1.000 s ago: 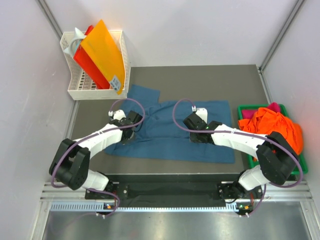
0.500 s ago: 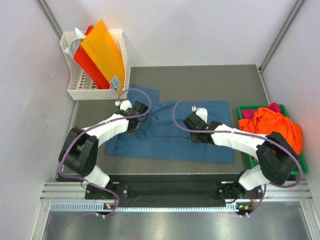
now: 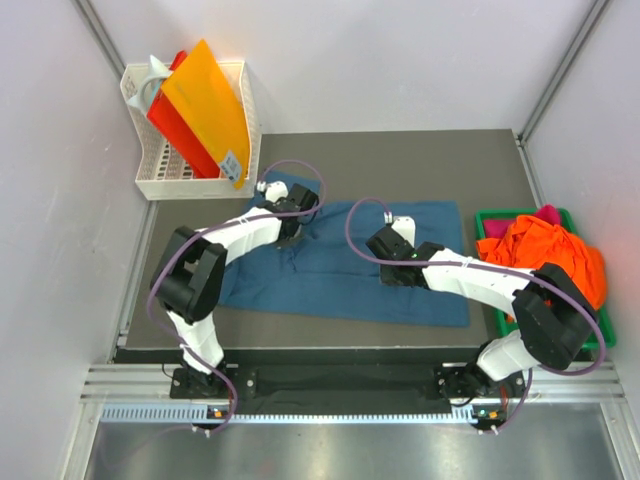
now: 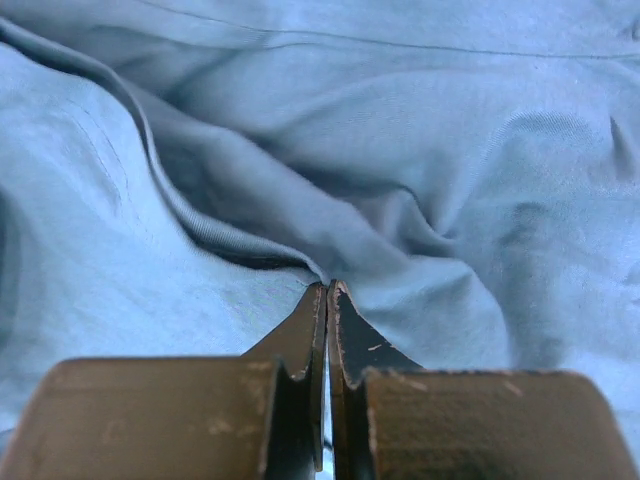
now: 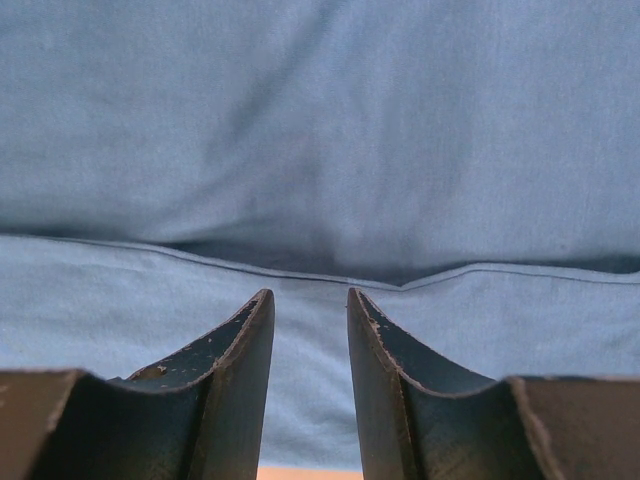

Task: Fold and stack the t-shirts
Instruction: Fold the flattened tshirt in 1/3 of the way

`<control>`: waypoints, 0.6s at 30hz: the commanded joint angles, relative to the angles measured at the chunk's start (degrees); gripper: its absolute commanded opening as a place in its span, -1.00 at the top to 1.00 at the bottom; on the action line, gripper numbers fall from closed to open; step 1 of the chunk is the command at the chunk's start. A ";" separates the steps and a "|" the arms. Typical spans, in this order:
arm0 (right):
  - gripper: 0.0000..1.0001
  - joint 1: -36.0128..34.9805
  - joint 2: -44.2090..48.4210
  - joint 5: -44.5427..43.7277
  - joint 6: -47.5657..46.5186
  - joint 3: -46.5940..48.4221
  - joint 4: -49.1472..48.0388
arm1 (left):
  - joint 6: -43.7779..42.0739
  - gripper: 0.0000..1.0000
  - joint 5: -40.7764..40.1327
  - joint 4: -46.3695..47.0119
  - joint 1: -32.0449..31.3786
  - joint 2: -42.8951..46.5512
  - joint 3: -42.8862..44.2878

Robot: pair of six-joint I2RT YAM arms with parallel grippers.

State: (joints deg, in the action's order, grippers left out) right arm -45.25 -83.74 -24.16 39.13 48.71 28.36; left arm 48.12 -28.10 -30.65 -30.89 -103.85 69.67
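Note:
A dark teal-blue t-shirt (image 3: pixel 350 285) lies spread on the dark mat, rumpled near its left sleeve. My left gripper (image 3: pixel 292 228) sits on that rumpled part. In the left wrist view the gripper (image 4: pixel 328 290) is shut, pinching a ridge of the teal cloth (image 4: pixel 400 150). My right gripper (image 3: pixel 382 262) rests on the shirt's middle. In the right wrist view the gripper (image 5: pixel 310 300) is open, fingers a little apart over a hem line of the cloth (image 5: pixel 320 130). An orange t-shirt (image 3: pixel 545 250) and a magenta-pink one (image 3: pixel 548 213) lie heaped at the right.
The heap sits in a green tray (image 3: pixel 490 216) off the mat's right edge. A white basket (image 3: pixel 160 180) with flat orange and yellow sheets (image 3: pixel 205 100) stands at the back left. Grey walls close in on both sides.
My left gripper has moved up and to the right across the shirt's left side, dragging cloth with it. The right arm has not moved.

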 commanded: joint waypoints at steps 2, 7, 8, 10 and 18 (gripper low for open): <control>0.28 -0.80 0.69 -0.89 1.21 -0.72 -1.11 | -1.97 1.00 -0.64 3.14 -0.39 -3.54 2.75; 0.28 -0.80 0.42 -0.71 1.29 -0.63 -1.03 | -3.38 0.99 -0.12 2.79 -0.39 -8.02 5.04; 0.28 -0.80 0.42 -0.54 1.29 -0.63 -1.11 | -3.56 0.98 -0.12 2.79 -0.39 -8.29 5.30; 0.28 -0.89 0.42 -0.62 1.38 -0.55 -1.03 | -4.17 0.88 -0.11 3.06 -0.39 -8.56 5.48; 0.27 -0.80 0.86 -0.97 1.65 -0.19 -1.11 | -8.74 -0.11 -5.56 3.33 -2.15 -1.28 7.84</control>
State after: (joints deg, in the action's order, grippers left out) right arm -45.25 -83.74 -24.14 39.90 47.88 28.45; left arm 42.02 -29.76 -29.87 -31.75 -110.74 73.87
